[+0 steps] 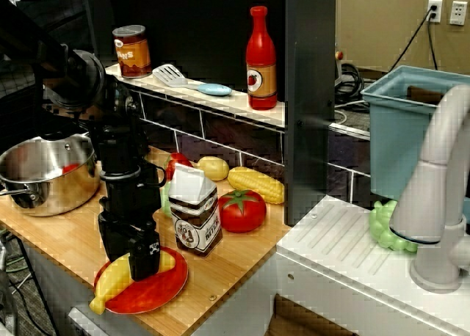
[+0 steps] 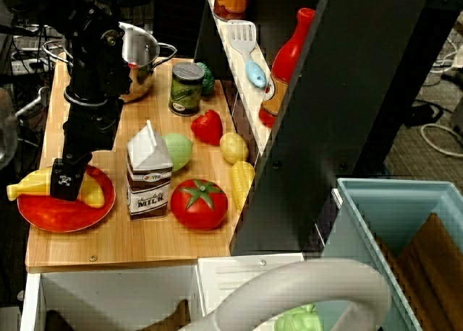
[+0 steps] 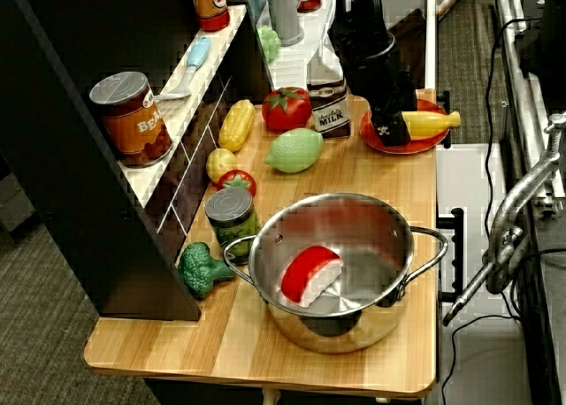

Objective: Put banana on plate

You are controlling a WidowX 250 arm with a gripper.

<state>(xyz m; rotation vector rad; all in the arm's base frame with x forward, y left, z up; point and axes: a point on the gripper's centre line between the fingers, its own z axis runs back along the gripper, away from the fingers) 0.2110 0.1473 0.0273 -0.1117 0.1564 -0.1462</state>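
The gripper (image 1: 141, 263) pointed straight down, open around the banana on the plate (image 1: 158, 292); beside it, a carton (image 1: 194, 218) read "MILK".

You can see a plain yellow banana (image 2: 36, 183) on a red-orange plate (image 2: 66, 211) at the lower left of the top-down view. The plate looks shiny and blotchy. The gripper (image 2: 66, 186) is black with a small white mark on it. Next to it stands a brown and white milk carton (image 2: 149, 173) with dark letters. The tomato (image 2: 197, 204) is red with a green star-shaped top. The corn cob (image 2: 241, 184) is bumpy yellow. Near the top left of that view, the pot (image 3: 340, 268) is shiny silver. The tall bottle (image 1: 261, 57) on the shelf is red with an orange label. The wooden table (image 2: 145, 246) is light tan.
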